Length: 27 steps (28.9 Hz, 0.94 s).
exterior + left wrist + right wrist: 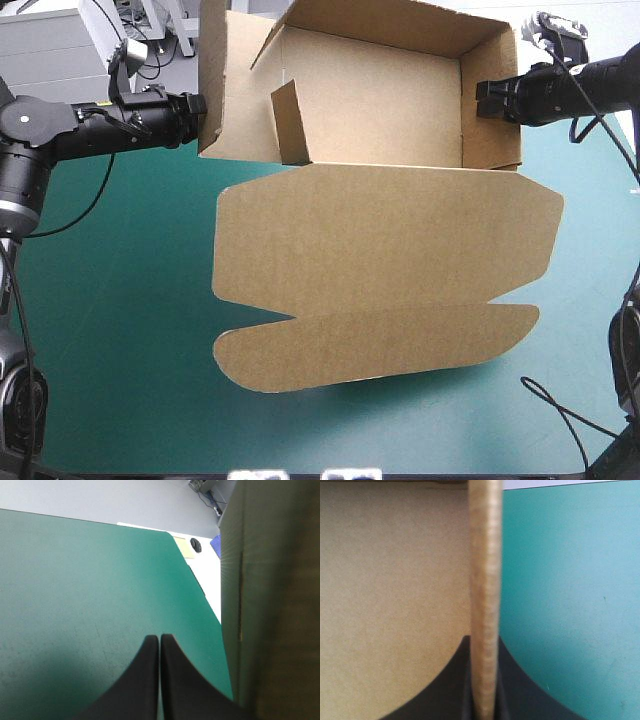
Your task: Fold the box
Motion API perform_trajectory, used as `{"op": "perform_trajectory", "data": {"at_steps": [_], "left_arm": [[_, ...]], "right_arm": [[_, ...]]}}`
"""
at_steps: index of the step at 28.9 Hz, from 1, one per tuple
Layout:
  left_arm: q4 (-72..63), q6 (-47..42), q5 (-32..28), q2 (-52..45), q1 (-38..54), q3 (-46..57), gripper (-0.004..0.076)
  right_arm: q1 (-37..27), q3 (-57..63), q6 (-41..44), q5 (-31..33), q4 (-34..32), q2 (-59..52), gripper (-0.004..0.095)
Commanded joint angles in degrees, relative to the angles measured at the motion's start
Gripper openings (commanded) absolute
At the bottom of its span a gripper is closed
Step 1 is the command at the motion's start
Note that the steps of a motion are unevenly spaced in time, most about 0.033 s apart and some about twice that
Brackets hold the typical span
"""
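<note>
Two arms are working the box (380, 240) from opposite sides in the high view. Its tray part is held up above the far side of the teal-green counter (130, 300) with its walls up, and one small flap (290, 125) stands loose inside near the left wall. The lid (385, 235) hangs open in the air, spread out toward the near edge, with its long rounded tuck strip (370, 345) at the near end. The left arm reaches in level from the left, and the left claw (200, 104) is right up against the outside of the tray's left wall. The right arm comes in level from the right, with the right claw (482, 100) at the tray's right wall.

Left wrist view: the left claw (159, 642) is closed, its black fingers meeting in a point with nothing between them. The brown box (270, 605) wall stands just beside it, and bare counter (75, 580) is ahead.

Right wrist view: the right claw (485, 640) is pinching the box wall. The edge of the board runs straight up between the two black fingers, which are nearly together. The inner brown face of the box (395, 580) is on one side of that edge and the counter (560, 580) on the other.
</note>
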Motion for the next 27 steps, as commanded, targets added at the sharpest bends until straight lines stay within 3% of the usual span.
{"op": "perform_trajectory", "data": {"at_steps": [1,9,17,27], "left_arm": [[-4.94,1.05,0.21,-4.49,-0.09,-1.33,-0.0008],[-4.09,1.05,3.99,-9.04,-0.09,-1.33,-0.0008],[-1.61,0.68,6.58,-10.59,-0.09,-1.33,-0.0008],[6.62,0.16,6.81,-10.59,-0.09,-1.33,-0.0006]], "right_arm": [[0.34,-1.24,0.38,-0.29,3.19,-2.78,-0.0014],[7.03,-1.15,1.66,-4.88,-0.26,-2.54,-0.0014],[14.63,-1.15,4.57,-9.83,-8.29,-2.32,-0.0014],[20.33,-1.15,7.03,-12.91,-10.15,0.71,-0.0014]]}}
